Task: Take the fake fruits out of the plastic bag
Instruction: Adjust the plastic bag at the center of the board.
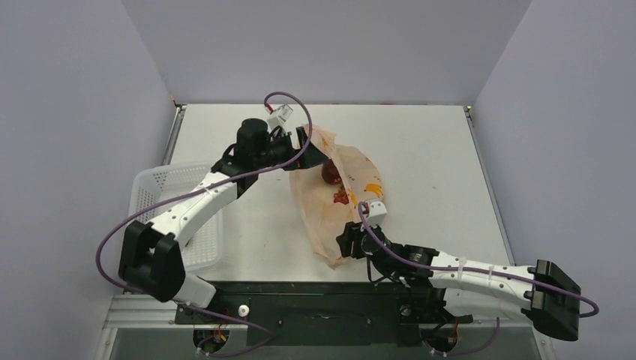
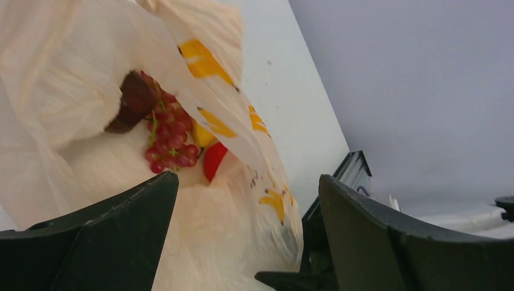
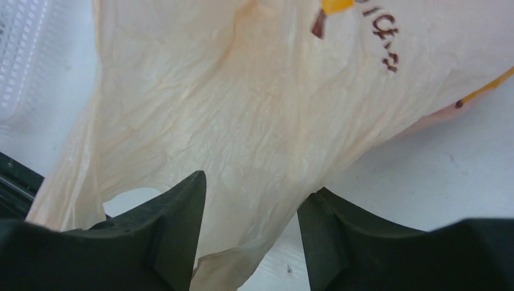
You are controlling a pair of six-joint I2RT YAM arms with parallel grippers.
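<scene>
Left hand (image 2: 248,179) spread before plastic bag (image 2: 73,79): berry cluster (image 2: 173,136), red fruit (image 2: 215,160) inside.

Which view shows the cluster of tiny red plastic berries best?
Left wrist: the cluster of tiny red plastic berries lies close, single berries distinct inside the translucent peach-orange plastic bag. Top external gives only a red smudge; right wrist shows only bag film.

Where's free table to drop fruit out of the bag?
Bare table right of the plastic bag out to the right edge, plus the far strip behind it. White mesh basket at left is partly under the left arm. Crowded: centre, left gripper at the bag's far end, right gripper at its near end.
</scene>
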